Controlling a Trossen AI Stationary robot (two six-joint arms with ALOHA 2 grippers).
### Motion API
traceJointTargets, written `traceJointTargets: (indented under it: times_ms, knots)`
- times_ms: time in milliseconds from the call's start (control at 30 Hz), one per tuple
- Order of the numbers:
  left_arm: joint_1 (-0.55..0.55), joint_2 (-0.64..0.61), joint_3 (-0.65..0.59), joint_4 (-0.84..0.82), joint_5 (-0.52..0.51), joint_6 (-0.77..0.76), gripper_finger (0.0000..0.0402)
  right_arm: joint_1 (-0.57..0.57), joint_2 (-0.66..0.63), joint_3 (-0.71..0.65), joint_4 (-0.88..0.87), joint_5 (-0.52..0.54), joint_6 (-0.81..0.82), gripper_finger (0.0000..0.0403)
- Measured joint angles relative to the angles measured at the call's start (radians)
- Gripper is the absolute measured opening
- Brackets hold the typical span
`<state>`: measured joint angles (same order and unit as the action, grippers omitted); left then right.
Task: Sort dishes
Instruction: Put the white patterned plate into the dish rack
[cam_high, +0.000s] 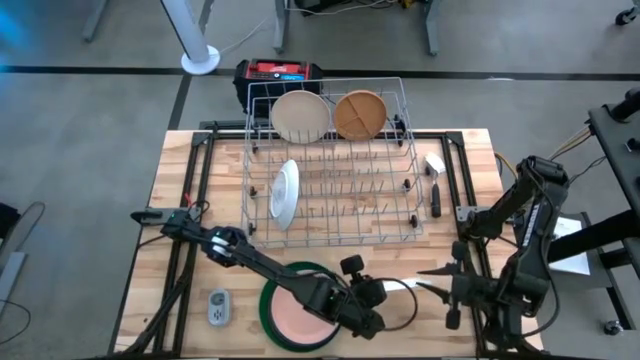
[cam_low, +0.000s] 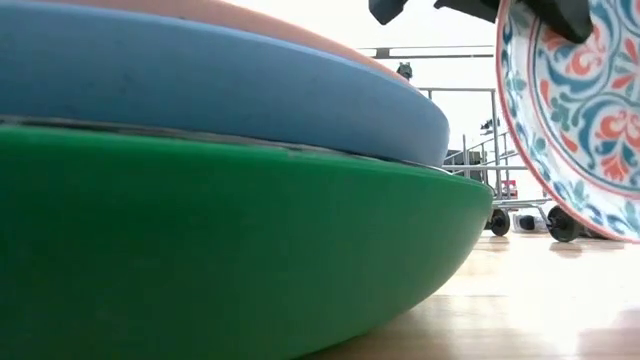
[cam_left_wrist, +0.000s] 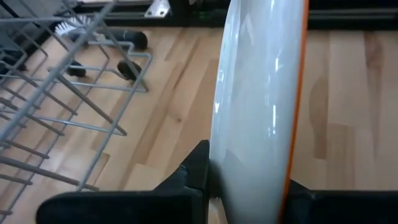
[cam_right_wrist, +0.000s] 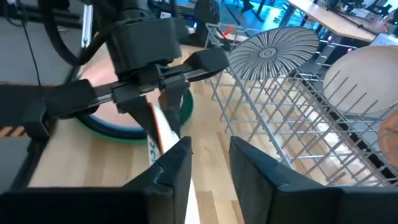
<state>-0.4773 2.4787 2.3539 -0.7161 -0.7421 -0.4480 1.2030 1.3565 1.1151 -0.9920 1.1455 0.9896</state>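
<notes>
A plate with a red and blue pattern (cam_low: 570, 110) stands on edge near the table's front, right of centre, showing a white underside (cam_left_wrist: 255, 106) and an orange rim. My left gripper (cam_high: 380, 297) is shut on it. My right gripper (cam_right_wrist: 211, 155) is open just to its right, one finger (cam_right_wrist: 176, 163) beside the plate's rim. A stack of dishes (cam_high: 300, 315) rests on the table at the front: a large green plate (cam_low: 200, 250), a blue one (cam_low: 200, 80) and a pink one on top. A cream plate (cam_high: 300, 115), a tan one (cam_high: 360, 113) and a striped one (cam_high: 285, 192) stand in the wire rack (cam_high: 385, 200). My left gripper pinches the patterned plate's rim (cam_left_wrist: 214, 177) between its two fingers, one on the white underside and one on the patterned face. The fingers come from the table's left, slanting a little down. The plate stands on edge, lifted clear of the table. My right gripper's finger is next to the plate's rim (cam_right_wrist: 163, 134); whether it touches cannot be told.
The wire rack fills the table's middle and far part. A small grey gadget (cam_high: 218, 307) lies at the front left and a black-handled tool (cam_high: 435, 195) to the right of the rack. Bare wood shows at the front right (cam_low: 540, 300).
</notes>
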Motion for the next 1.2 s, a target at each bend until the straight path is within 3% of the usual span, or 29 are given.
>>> traceJointTargets:
  times_ms: [367,667,833,967,1200]
  knots:
    - [-0.057,-0.067,0.000,-0.046,-0.149,-0.008,0.0027,0.005,-0.054,0.125,-0.031,-0.051,-0.074,0.0158]
    - [-0.112,-0.185,0.001,-0.306,-0.394,-0.155,0.0027,0.001,-0.133,0.130,-0.043,-0.012,-0.075,0.0166]
    - [-0.112,-0.247,0.001,-0.444,-0.461,-0.221,0.0027,-0.013,-0.170,0.134,-0.052,0.058,-0.105,0.0160]
    - [-0.099,-0.283,0.001,-0.523,-0.506,-0.224,0.0028,-0.065,-0.216,0.136,-0.052,0.049,-0.132,0.0155]
    - [-0.075,-0.309,0.001,-0.675,-0.555,-0.238,0.0028,-0.253,-0.305,0.134,-0.054,-0.099,-0.339,0.0156]
